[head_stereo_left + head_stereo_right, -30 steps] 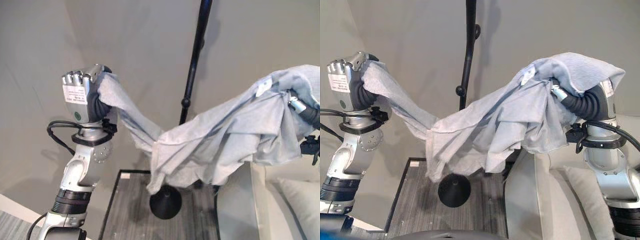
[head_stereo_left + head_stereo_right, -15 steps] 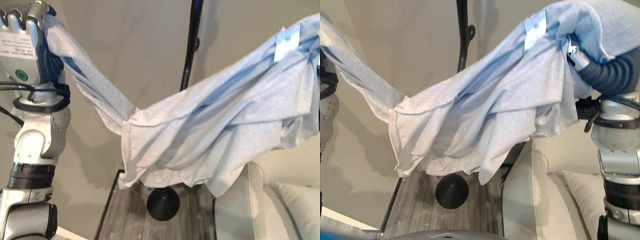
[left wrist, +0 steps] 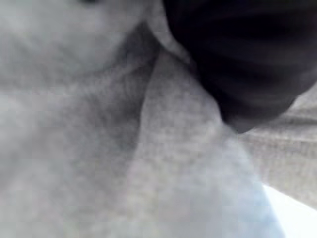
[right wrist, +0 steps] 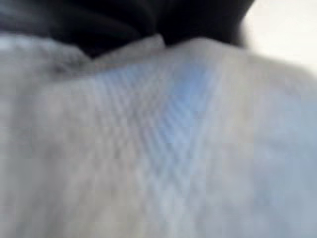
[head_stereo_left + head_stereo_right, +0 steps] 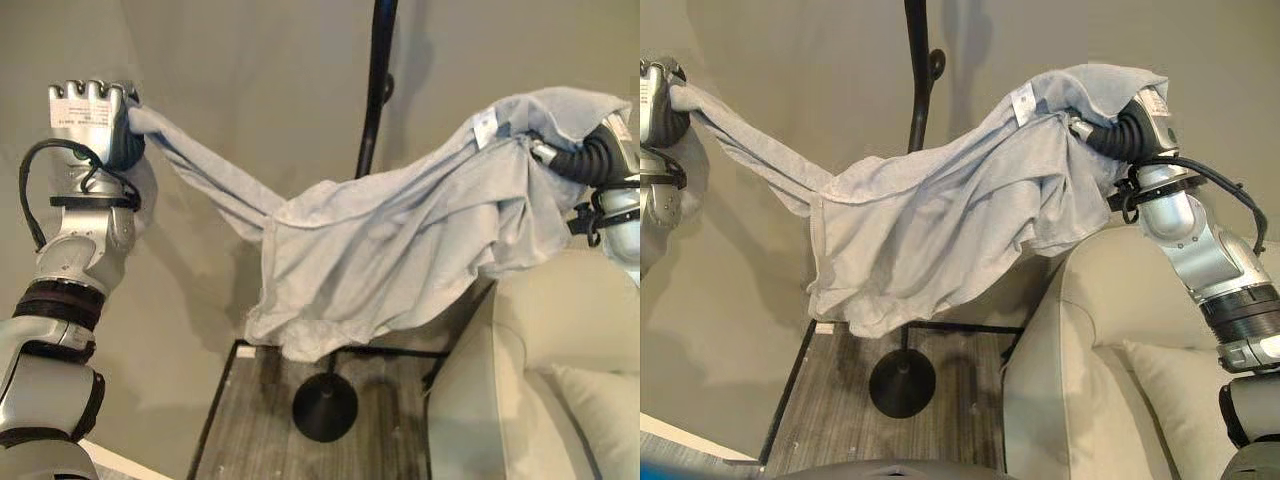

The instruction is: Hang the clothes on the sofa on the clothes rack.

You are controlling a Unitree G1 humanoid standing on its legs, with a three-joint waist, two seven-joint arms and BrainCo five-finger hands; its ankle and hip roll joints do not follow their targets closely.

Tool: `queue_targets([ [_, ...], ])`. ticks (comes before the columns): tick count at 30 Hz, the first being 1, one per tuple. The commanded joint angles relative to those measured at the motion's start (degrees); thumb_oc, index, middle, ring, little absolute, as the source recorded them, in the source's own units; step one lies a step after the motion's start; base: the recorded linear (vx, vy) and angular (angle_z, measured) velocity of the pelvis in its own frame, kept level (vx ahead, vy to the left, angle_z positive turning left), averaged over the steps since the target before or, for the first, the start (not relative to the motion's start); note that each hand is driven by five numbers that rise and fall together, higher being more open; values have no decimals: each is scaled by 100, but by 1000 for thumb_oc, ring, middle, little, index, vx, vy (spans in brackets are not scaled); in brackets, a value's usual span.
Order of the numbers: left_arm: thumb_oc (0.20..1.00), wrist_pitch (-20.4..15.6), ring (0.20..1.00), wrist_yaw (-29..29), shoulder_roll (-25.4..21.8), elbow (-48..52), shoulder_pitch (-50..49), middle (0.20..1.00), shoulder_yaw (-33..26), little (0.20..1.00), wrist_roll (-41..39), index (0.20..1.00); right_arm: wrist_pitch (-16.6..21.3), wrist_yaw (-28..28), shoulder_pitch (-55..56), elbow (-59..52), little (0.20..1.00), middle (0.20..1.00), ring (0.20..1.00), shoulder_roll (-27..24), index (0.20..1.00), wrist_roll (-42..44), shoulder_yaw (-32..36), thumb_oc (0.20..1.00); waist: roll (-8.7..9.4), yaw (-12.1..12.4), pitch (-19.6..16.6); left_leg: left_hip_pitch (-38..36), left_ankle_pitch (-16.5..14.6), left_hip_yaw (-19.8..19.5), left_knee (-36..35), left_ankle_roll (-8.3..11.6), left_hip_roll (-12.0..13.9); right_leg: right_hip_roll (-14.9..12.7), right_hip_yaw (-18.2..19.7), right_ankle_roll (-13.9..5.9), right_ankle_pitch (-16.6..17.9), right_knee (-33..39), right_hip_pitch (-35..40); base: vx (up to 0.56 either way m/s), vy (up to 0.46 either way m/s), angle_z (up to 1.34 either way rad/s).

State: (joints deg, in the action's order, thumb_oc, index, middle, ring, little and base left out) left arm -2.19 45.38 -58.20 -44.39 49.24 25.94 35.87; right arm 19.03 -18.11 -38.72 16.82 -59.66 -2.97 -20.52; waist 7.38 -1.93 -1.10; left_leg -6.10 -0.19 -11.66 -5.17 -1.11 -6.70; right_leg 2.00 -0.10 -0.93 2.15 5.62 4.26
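A light grey garment [image 5: 380, 240] hangs stretched in the air between my two hands, sagging in the middle in front of the black rack pole [image 5: 375, 90]. My left hand [image 5: 88, 120] is raised at the upper left as a fist, shut on one end of the cloth. The other end, with a white label [image 5: 487, 122], is draped over my right hand [image 5: 1140, 125] at the upper right, above the sofa. Cloth lies close against both wrist views.
The rack's round black base [image 5: 325, 408] stands on a grey mat with a thin black frame [image 5: 222, 400]. A cream sofa [image 5: 540, 350] with a pale cushion [image 5: 600, 410] takes up the lower right. A plain wall is behind.
The view has shifted. The garment now looks farther out and lower, nearer the rack pole, and both hands still carry it spread between them.
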Motion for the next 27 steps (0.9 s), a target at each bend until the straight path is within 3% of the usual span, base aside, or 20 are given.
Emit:
queue_targets([
  [1,200,-47,200,-141,50,-763,626,200,88,200,-498,200,-118,-36,-702,364,200,200,200,-237,200,600,-136,200,-62,60,-462,270,-5,455,71,570,857,-127,6,-581,-442,-271,55,14,36,0],
  [6,200,-226,200,-387,69,-1773,1048,200,608,200,-822,200,-230,24,-1712,1289,200,200,200,-290,200,842,-919,200,-112,26,-396,387,68,492,17,587,846,-154,2,-618,-389,-212,-50,6,33,1],
  [13,200,-239,200,-485,-503,-2402,1698,200,1031,200,-1114,200,-317,-141,-2575,2387,200,200,200,-419,200,1240,-1217,200,-158,53,-351,528,95,514,17,590,821,-167,6,-649,-327,-162,-168,5,29,2],
  [21,200,-266,200,-517,-1287,-2708,1614,200,1123,200,-1059,200,-212,-344,-2670,2972,200,200,200,-1041,200,1802,-718,200,-206,44,-436,500,29,546,17,590,788,-179,-1,-680,-326,-117,-107,34,25,1],
  [27,200,-244,200,-569,-1380,-2790,1356,200,1016,200,-947,200,-150,-205,-2489,3224,200,200,200,-1230,200,2104,-463,200,-205,42,-514,405,-13,560,17,594,794,-182,-8,-683,-352,-121,-20,6,5,1],
])
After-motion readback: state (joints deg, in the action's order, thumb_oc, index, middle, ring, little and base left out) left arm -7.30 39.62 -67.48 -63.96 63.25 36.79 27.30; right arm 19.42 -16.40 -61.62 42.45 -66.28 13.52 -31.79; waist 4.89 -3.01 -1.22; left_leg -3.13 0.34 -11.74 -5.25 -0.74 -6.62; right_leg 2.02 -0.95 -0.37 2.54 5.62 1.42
